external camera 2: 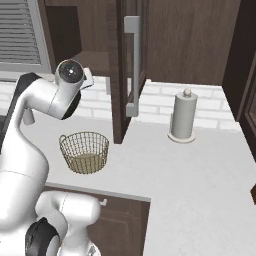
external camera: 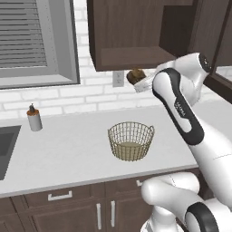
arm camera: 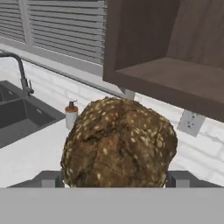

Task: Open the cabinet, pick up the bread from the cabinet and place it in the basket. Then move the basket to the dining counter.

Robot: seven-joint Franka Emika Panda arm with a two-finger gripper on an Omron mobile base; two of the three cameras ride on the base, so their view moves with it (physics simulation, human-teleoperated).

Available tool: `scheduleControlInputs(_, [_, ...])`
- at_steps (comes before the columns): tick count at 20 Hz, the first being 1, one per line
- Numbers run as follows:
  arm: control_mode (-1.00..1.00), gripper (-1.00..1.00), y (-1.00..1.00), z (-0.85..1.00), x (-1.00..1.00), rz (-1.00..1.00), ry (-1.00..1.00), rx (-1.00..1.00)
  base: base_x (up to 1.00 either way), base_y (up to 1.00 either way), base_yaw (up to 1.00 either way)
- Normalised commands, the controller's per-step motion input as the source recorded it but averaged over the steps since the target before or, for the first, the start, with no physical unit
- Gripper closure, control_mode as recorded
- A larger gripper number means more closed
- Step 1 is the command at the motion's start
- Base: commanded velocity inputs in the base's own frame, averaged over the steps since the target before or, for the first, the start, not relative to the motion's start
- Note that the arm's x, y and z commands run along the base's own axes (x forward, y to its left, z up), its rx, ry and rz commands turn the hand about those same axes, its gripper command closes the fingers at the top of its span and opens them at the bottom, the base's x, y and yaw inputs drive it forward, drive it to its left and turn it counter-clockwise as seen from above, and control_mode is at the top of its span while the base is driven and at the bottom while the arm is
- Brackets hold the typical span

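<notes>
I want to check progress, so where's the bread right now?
The bread is held in the gripper, out of the cabinet and just below its open shelf. In the left base view it hangs above the basket on the worktop.

You see the bread [arm camera: 119, 142] at lower centre between the finger tips [arm camera: 47, 179], the open cabinet [arm camera: 175, 57] at upper right, and the sink [arm camera: 17, 116] at left.

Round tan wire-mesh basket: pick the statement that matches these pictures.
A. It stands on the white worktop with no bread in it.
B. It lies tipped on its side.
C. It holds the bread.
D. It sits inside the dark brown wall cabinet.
A: the round tan wire-mesh basket stands upright on the white worktop with only its flat bottom showing inside, while the seeded golden-brown bread is up at the claw.
</notes>
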Motion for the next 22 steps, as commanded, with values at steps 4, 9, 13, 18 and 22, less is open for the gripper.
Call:
scheduleControlInputs(4, [-1.00,1.00,0.00,-0.29,-0.30,0.00,0.23,-0.01,0.00,0.00,0.00])
scheduleControlInputs(9, [-1.00,1.00,0.00,-0.76,-0.01,0.00,0.10,-0.09,0.00,0.00,0.00])
scheduleControlInputs(13, [-1.00,1.00,0.00,-0.90,0.00,0.00,0.09,-0.11,0.00,0.00,0.00])
scheduleControlInputs(18, [-1.00,1.00,0.00,-0.95,0.12,0.00,0.24,-0.08,0.00,0.00,0.00])
scheduleControlInputs(22, [-1.00,1.00,0.00,-0.86,0.09,0.00,0.23,-0.07,0.00,0.00,0.00])
